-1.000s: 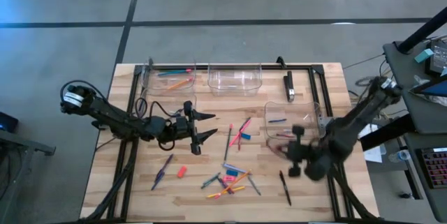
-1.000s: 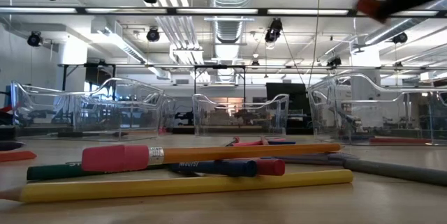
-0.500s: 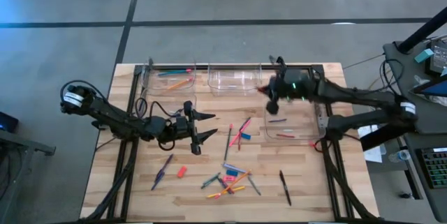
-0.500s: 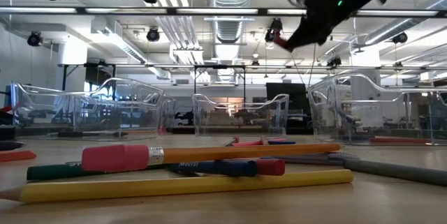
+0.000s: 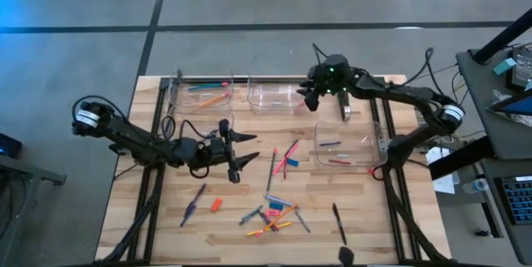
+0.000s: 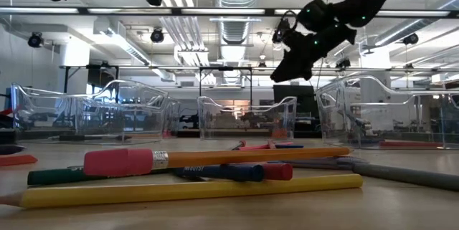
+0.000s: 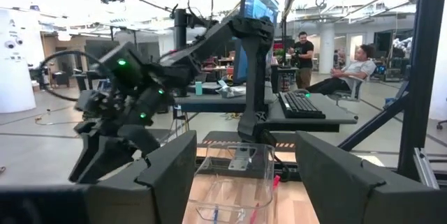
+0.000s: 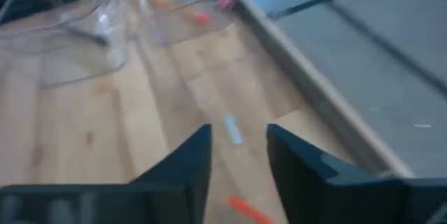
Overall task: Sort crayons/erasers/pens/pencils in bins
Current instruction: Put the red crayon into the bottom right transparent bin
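My right gripper (image 5: 309, 97) is open and empty above the right end of the far middle clear bin (image 5: 278, 94); it also shows high in the low view (image 6: 285, 64). Under its fingers the right wrist view shows a small red-orange piece (image 8: 244, 210) and a pale blue piece (image 8: 232, 130); I cannot tell whether they lie in the bin. My left gripper (image 5: 248, 150) is open and empty, held level left of centre. Loose pencils, crayons and pens lie in a heap (image 5: 274, 213) near the front. A red-orange eraser (image 5: 216, 205) lies on the wood.
The far left bin (image 5: 204, 92) holds pencils. The right bin (image 5: 345, 146) holds a blue and a red crayon. A fourth bin (image 5: 199, 127) is beside my left arm. A black pen (image 5: 339, 224) and a purple crayon (image 5: 193, 205) lie apart. A black frame rail (image 5: 274, 79) runs along the far edge.
My right gripper has swung from the table's near right, across to the far edge, and now stands over the far middle bin. The red piece that showed at its fingertips no longer shows there. My left arm has kept still.
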Controlling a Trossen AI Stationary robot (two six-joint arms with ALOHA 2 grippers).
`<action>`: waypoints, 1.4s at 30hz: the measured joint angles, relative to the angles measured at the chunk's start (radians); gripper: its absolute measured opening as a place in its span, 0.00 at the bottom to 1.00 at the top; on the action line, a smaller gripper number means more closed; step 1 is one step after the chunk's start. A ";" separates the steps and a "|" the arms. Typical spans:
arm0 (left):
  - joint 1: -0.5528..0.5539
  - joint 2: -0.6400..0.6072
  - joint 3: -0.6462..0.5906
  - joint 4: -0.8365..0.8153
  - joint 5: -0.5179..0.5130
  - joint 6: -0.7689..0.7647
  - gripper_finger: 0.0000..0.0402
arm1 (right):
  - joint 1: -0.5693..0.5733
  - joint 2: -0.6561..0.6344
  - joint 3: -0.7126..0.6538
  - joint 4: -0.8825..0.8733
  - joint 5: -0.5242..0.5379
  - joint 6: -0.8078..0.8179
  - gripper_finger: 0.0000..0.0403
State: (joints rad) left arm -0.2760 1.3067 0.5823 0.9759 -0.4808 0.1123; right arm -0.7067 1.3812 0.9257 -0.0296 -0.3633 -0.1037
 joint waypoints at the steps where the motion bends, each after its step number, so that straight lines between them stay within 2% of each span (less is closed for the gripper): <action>1: 0.000 0.000 0.000 -0.001 0.000 0.000 0.56 | 0.003 0.014 0.023 -0.035 -0.026 -0.002 0.38; 5: 0.002 0.000 0.000 -0.026 0.000 0.000 0.56 | 0.015 0.037 0.132 -0.250 -0.106 -0.002 0.53; 9: 0.002 0.000 -0.001 -0.030 0.000 0.000 0.56 | 0.064 -0.027 0.151 -0.365 -0.107 -0.020 0.59; 12: 0.002 0.000 -0.001 -0.030 0.000 -0.001 0.56 | 0.128 -0.121 0.104 -0.372 -0.109 -0.008 0.60; 18: 0.002 0.000 0.001 -0.054 0.000 -0.003 0.56 | 0.316 -0.355 -0.083 -0.349 -0.088 0.090 0.57; 21: 0.002 0.006 0.023 -0.127 -0.009 -0.045 0.56 | 0.446 -0.480 -0.201 -0.286 0.005 0.166 0.57; 27: 0.009 0.042 0.142 -0.512 -0.180 -0.163 0.56 | 0.769 -0.706 -0.370 -0.166 0.320 0.270 0.57; 30: 0.008 0.089 0.210 -0.577 -0.185 -0.184 0.56 | 0.908 -0.786 -0.412 -0.123 0.448 0.290 0.57; 34: 0.009 0.168 0.286 -0.632 -0.185 -0.186 0.56 | 1.058 -0.840 -0.456 -0.058 0.571 0.285 0.57; 37: 0.023 0.229 0.355 -0.715 -0.185 -0.246 0.56 | 1.139 -0.843 -0.462 -0.042 0.668 0.279 0.57; 39: 0.034 0.262 0.418 -0.831 -0.185 -0.298 0.56 | 1.175 -0.827 -0.460 -0.039 0.720 0.281 0.57; 42: 0.053 0.314 0.512 -1.033 -0.185 -0.391 0.56 | 1.206 -0.803 -0.449 -0.039 0.735 0.285 0.57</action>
State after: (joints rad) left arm -0.2231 1.6206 1.0941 -0.0573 -0.6655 -0.2791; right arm 0.4996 0.5783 0.4766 -0.0689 0.3714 0.1809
